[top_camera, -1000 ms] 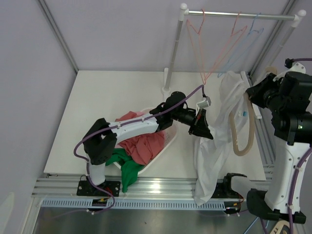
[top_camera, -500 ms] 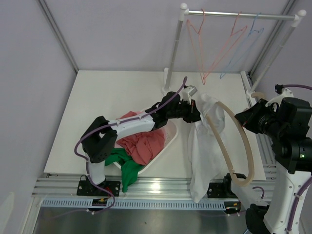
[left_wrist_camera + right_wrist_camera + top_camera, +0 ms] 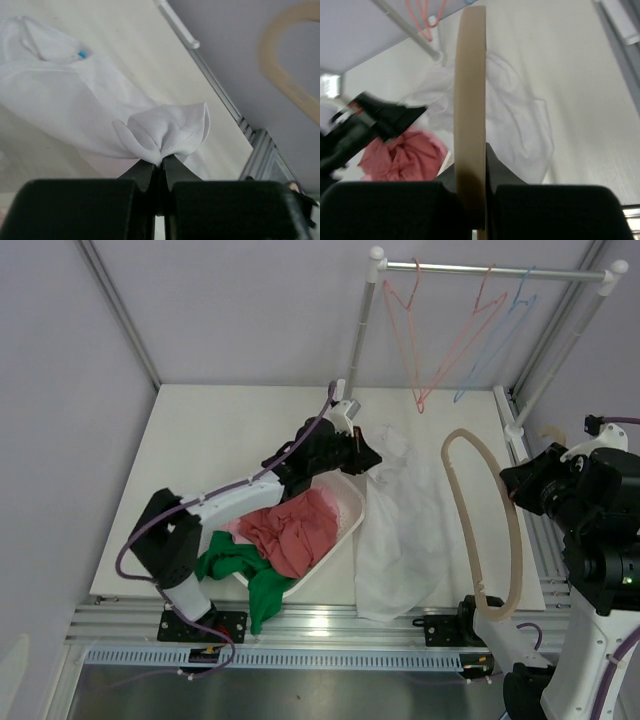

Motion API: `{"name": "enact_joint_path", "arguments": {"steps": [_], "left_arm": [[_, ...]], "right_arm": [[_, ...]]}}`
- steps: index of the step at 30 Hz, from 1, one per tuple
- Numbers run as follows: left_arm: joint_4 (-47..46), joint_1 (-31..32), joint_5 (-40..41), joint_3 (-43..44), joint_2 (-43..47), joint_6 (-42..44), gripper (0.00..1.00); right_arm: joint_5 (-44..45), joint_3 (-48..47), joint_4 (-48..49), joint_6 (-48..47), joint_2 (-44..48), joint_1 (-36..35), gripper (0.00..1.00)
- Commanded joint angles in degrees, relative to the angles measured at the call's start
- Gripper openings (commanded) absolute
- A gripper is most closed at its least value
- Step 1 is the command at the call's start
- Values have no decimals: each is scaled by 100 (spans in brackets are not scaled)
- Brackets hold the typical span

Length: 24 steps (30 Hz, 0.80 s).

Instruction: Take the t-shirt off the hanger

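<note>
The white t-shirt (image 3: 400, 525) lies spread on the table right of the basket, free of the hanger; it also shows in the left wrist view (image 3: 75, 105) and the right wrist view (image 3: 515, 115). My left gripper (image 3: 368, 455) is shut on a fold of the t-shirt (image 3: 170, 131) at its upper end. My right gripper (image 3: 525, 485) is shut on the beige hanger (image 3: 490, 530), which hangs bare to the right of the shirt; it shows edge-on in the right wrist view (image 3: 470, 100).
A white basket (image 3: 345, 525) holds pink cloth (image 3: 290, 535) and green cloth (image 3: 245, 575) at the table's front left. A clothes rail (image 3: 490, 272) with pink and blue wire hangers (image 3: 440, 350) stands at the back right.
My left gripper pulled the t-shirt left and back, off the hanger, and the shirt dropped onto the table. My right gripper moved the bare hanger toward the front of the table.
</note>
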<state>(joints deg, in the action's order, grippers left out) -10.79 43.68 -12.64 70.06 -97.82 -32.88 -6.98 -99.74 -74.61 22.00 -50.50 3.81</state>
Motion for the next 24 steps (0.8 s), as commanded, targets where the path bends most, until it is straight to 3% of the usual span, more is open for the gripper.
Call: {"name": "enact_joint_path", "arguments": {"steps": [1,5,9,17,20,24], "left_arm": [[669,553,-98,289,1070,589,1],[1394,633,-369,815,1948,696,2],[1886,37,-1476,1816,2074,573,1],[3107,-544,-1504,4505,1987,1336,1],[3574,-852,-1285,5541,1697,1758,1],[3540,-1125,-1399,5220,1889,2022,1]], "right_arm": [[1127,358,561,-213,-205,-30,0],[2033,1017,1456,-196,-215,-30,0],[2158,1159,2256,-266,-626,-30,0],[1868,-911,3364,-793,-2357,49,0],[1457,-1205,4040,-899,-2991,224,0],[1051,-1696,4665,-926,-3658,663,0]]}}
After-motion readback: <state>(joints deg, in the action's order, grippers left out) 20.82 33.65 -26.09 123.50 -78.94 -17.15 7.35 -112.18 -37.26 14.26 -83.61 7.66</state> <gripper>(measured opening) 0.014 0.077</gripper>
